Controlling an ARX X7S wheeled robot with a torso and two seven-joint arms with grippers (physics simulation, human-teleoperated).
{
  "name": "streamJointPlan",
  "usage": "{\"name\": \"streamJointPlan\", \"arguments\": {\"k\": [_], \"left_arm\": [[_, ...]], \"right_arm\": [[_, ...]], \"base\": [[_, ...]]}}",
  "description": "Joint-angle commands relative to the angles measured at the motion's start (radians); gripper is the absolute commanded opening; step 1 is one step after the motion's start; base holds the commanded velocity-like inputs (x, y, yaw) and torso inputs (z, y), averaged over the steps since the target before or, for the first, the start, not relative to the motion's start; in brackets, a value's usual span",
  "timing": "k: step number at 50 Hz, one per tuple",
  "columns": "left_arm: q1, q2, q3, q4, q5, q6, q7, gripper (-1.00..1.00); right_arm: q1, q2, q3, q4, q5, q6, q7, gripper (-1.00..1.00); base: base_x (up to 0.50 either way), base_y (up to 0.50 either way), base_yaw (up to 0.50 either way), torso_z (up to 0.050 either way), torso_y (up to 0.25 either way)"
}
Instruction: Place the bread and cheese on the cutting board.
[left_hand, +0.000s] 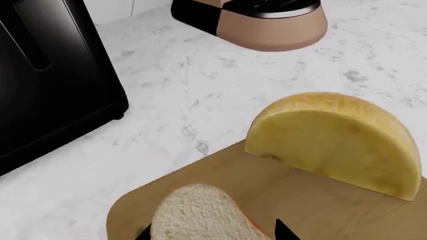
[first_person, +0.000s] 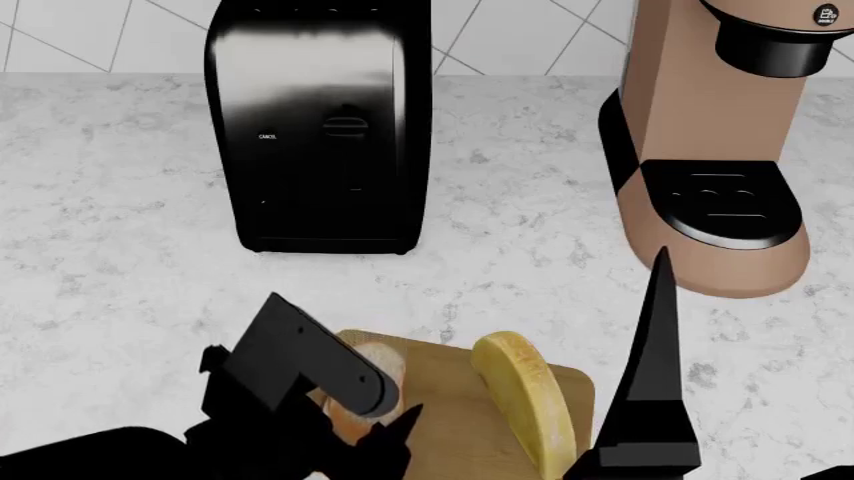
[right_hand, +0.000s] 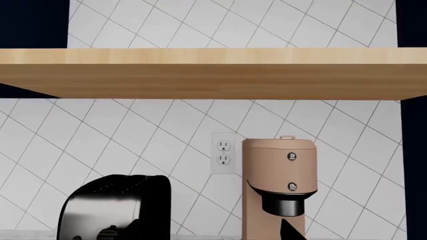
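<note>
Left claw (left_hand: 210, 234) grips bread (left_hand: 200, 212), cut face up, on cutting board (left_hand: 313, 200).

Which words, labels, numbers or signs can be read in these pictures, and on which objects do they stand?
Nothing can be read with certainty.
Black toaster: a small white word on its front, too small to read.
Tan coffee machine: a round white logo on its dark head in the head view, blurred.
Same coffee machine: two round white button symbols, too small to read.
Bread, cheese, cutting board: no text.
</note>
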Motion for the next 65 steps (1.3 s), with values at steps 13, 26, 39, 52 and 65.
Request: {"name": "streamJointPlan", "arguments": {"k": [13,26,39,52,65], "left_arm": [[0.016,0.022,0.006,-0.056,0.030,0.012,-0.008,1.00],[0.014,0.015,0.012,-0.026,0.023,0.006,-0.016,1.00],[0.002,0.005,-0.015,0.075,-0.020,-0.034,-0.050,1.00],[-0.003,-0.013,-0.049,0.152,-0.016,-0.023,-0.103,1.00],[0.090,-0.081,-0.145,0.379,0.001,0.079,-0.196,1.00]], "right_arm": [[0.013,-0.014,-0.032,0.017,-0.067,-0.029,-0.028,1.00],[0.023,-0.008,-0.045,0.015,-0.070,-0.035,-0.024,1.00],[0.032,-0.003,-0.061,0.017,-0.072,-0.043,-0.023,1.00],[0.062,-0.020,-0.073,0.018,-0.061,-0.020,-0.033,1.00],[0.080,-0.016,-0.088,0.004,-0.074,-0.026,-0.022,1.00]], "base": [[0.00,0.00,0.00,0.000,0.000],[0.00,0.00,0.00,0.000,0.000],[0.00,0.00,0.00,0.000,0.000],[0.00,0.00,0.00,0.000,0.000],[0.00,0.00,0.00,0.000,0.000]]}}
